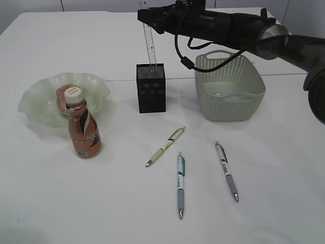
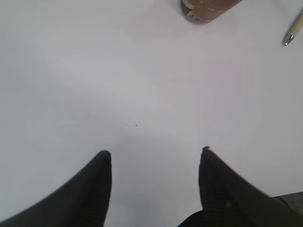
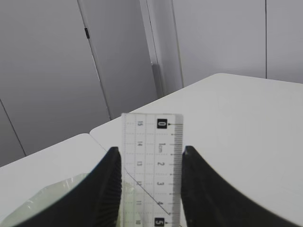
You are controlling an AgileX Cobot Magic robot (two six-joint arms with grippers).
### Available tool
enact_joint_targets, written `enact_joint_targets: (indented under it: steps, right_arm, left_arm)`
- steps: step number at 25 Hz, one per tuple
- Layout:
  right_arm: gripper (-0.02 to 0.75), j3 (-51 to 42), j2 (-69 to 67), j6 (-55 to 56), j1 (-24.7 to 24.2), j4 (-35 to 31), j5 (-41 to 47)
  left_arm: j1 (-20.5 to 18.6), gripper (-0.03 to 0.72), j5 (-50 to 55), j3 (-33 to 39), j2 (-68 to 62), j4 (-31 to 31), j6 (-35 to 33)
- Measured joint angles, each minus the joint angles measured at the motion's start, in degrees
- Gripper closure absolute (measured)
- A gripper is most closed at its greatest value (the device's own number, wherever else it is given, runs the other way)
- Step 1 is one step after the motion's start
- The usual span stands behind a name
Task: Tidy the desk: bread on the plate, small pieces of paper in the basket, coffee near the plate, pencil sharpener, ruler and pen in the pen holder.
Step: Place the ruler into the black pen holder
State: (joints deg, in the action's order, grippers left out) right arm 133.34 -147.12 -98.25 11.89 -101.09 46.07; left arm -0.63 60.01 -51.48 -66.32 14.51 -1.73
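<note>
White desk (image 1: 284, 203), right gripper (image 3: 149, 156) clamping ruler (image 1: 148, 38) above pen holder (image 1: 151, 87); left gripper (image 2: 155, 158) wide, three pens (image 1: 180, 185) nearby.

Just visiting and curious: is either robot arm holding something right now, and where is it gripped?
The right end effector grips the clear ruler by its long edges near the zero end. The left end effector holds nothing.

ruler (image 3: 151, 165) clear plastic | basket (image 1: 229, 87) woven plastic | table (image 1: 264, 203) matt white
</note>
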Motion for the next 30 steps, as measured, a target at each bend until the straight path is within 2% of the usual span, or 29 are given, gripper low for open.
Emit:
enact_joint_targets:
  steps: [12, 18, 21, 24, 26, 28, 30]
  right_arm:
    - [0.444, 1.29, -3.91, -1.69, 1.74, -0.32, -4.71]
    - [0.300, 1.29, -4.44, -1.69, 1.74, -0.32, -4.80]
    - [0.276, 1.29, -4.44, -1.37, 1.74, -0.32, -4.80]
    - [0.271, 1.29, -4.16, 3.69, 1.74, -0.32, -6.39]
    - [0.269, 1.29, -3.10, 8.94, 1.78, 1.89, -9.53]
    - [0.269, 1.29, -1.09, 15.67, 1.78, 6.89, -11.08]
    - [0.276, 1.29, 2.15, 24.91, 1.87, 15.97, -11.31]
  left_arm:
    - [0.00, 0.256, 0.79, 0.00, 0.00, -0.22, 0.00]
    - [0.00, 0.256, 1.12, 0.00, 0.00, -0.22, 0.00]
    - [0.00, 0.256, 1.26, 0.00, 0.00, -0.22, 0.00]
    - [0.00, 0.256, 1.39, 0.00, 0.00, -0.24, 0.00]
    - [0.00, 0.256, 1.52, 0.00, 0.00, -0.24, 0.00]
    - [0.00, 0.256, 1.52, 0.00, 0.00, -0.35, 0.00]
    - [0.00, 0.256, 1.52, 0.00, 0.00, -0.86, 0.00]
